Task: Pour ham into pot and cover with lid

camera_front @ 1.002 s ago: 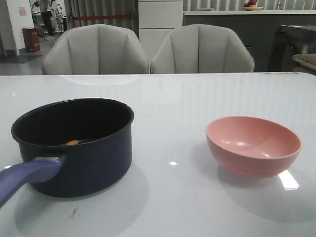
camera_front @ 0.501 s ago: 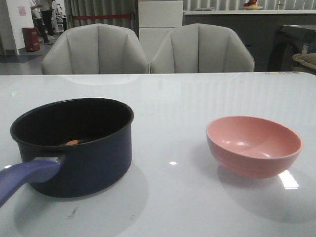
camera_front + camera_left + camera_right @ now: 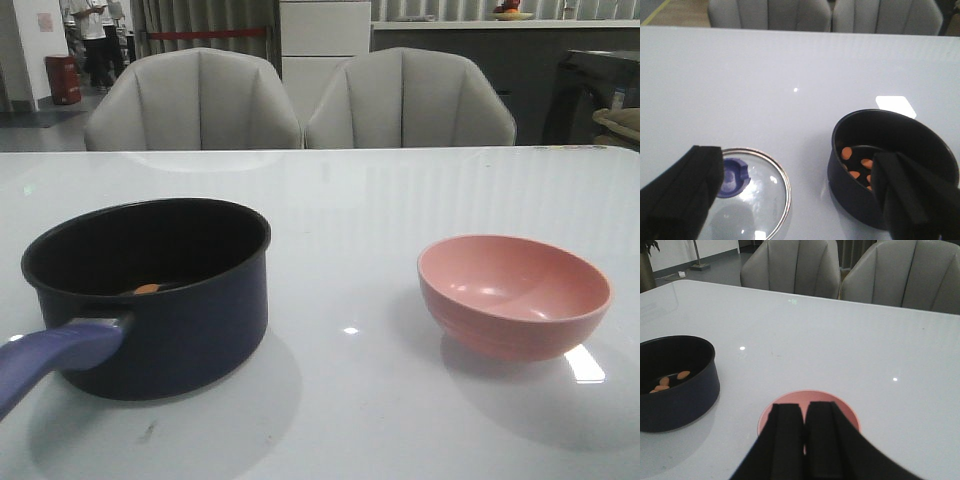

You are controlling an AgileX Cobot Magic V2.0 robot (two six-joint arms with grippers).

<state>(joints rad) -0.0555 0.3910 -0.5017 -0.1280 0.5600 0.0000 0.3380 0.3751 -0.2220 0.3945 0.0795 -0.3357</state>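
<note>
The dark navy pot (image 3: 190, 330) with its purple-blue handle (image 3: 50, 362) stands at the front left of the table. Several ham chunks (image 3: 855, 167) lie inside it; one shows in the front view (image 3: 146, 289). The glass lid (image 3: 765, 197) with its blue knob (image 3: 732, 177) lies flat on the table beside the pot (image 3: 850, 192). My left gripper (image 3: 796, 160) is wide open and empty, above the gap between lid and pot. My right gripper (image 3: 804, 422) is shut and empty, above the empty pink bowl (image 3: 842, 407). The right wrist view also shows the pot (image 3: 685, 395). Neither gripper shows in the front view.
The pink bowl (image 3: 513, 295) stands at the front right of the white table (image 3: 340, 210), apart from the pot. Two grey chairs (image 3: 300, 100) stand behind the table's far edge.
</note>
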